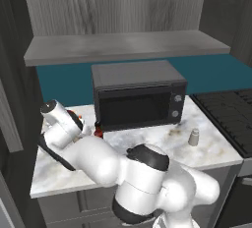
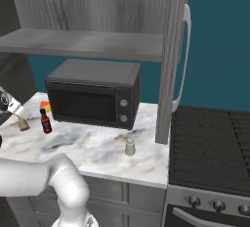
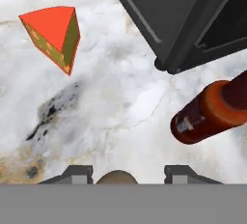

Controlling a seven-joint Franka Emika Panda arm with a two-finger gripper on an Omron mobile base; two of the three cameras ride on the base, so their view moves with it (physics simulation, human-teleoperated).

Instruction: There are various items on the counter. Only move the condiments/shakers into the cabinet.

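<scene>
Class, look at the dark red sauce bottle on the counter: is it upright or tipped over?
Upright: in the right base view the sauce bottle stands on the counter, black cap uppermost.

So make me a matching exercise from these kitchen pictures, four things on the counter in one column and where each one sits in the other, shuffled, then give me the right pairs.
Things:
1. sauce bottle
2. tan shaker
3. pale shaker
4. orange wedge

Places:
A. alone on the open counter, towards the stove
B. between the end effector's two fingertips
C. by the microwave's front left corner, standing upright
D. behind the bottle, left of the microwave

Pairs: 1-C, 2-B, 3-A, 4-D
</scene>
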